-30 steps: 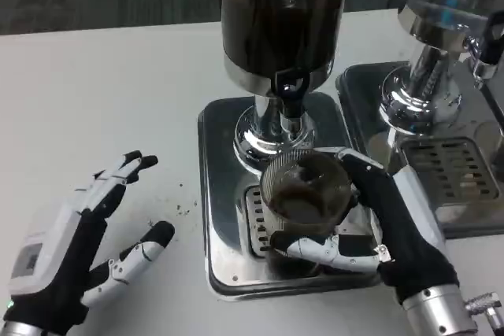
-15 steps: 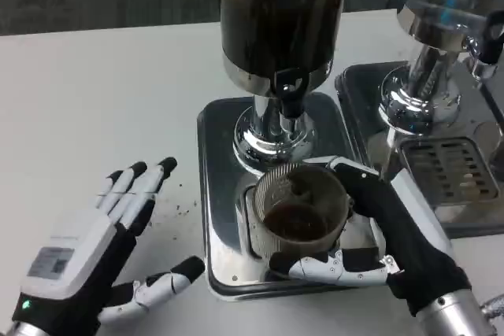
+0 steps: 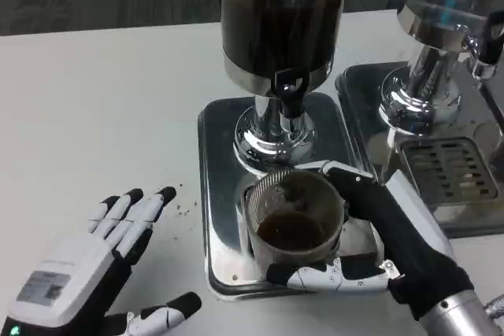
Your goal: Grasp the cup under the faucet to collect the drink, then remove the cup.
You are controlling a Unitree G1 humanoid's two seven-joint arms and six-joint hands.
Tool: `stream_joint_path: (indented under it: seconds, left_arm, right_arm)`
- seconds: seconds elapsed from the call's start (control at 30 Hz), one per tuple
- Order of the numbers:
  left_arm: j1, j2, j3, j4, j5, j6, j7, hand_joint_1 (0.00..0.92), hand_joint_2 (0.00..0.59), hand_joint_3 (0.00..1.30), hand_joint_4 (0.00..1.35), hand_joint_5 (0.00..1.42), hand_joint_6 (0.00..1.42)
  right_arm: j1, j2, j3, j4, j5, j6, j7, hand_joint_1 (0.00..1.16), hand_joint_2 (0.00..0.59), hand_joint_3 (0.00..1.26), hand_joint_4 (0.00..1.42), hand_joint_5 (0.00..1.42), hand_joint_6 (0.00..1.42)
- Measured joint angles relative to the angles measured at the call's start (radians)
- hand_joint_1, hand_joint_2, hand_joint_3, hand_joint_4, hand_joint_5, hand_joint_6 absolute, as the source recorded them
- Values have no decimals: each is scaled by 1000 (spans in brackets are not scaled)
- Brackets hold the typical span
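A clear plastic cup point(image 3: 293, 216) with dark drink in its bottom is held over the steel drip tray point(image 3: 222, 139), just in front of the black faucet point(image 3: 290, 92) of the dark drink dispenser point(image 3: 282, 13). My right hand point(image 3: 394, 238) grips the cup from the right, thumb in front and fingers curled behind it. My left hand point(image 3: 90, 273) hovers open over the white table at the lower left, fingers spread and holding nothing.
A second dispenser point(image 3: 441, 29) on its own steel tray with a grille point(image 3: 449, 167) stands at the right, close to my right forearm. Small dark specks point(image 3: 185, 208) lie on the table by the tray's left edge.
My right hand has drawn the cup toward me, out from under the faucet to the tray's front. My left hand has moved nearer me and turned palm down.
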State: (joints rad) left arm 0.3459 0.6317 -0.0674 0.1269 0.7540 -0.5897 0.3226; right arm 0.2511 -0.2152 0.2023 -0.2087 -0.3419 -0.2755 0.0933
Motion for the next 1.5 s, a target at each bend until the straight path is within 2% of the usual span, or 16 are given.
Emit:
stream_joint_path:
  seconds: [0.3, 0.67, 0.9, 1.5]
  left_arm:
    - [60, 28, 20, -46, 4, -1, 1, 0, 132, 0, 0, 0, 0]
    - [166, 25, 61, -117, 6, 3, 23, 0, 137, 0, 0, 0, 0]
    - [192, 22, 83, -136, 7, 3, 23, 0, 137, 0, 0, 0, 0]
    - [200, -9, 83, -148, 7, 17, 22, 0, 141, 0, 0, 0, 0]
  right_arm:
    - [16, -32, 0, -45, 26, 0, 54, 1092, 137, 587, 653, 716, 940]
    - [92, -37, -3, -143, 40, 24, 92, 1092, 137, 577, 653, 723, 941]
    - [119, -61, -24, -172, 60, 26, 111, 1092, 137, 578, 653, 717, 941]
    - [142, -52, -23, -192, 60, 26, 114, 1092, 137, 573, 662, 716, 941]
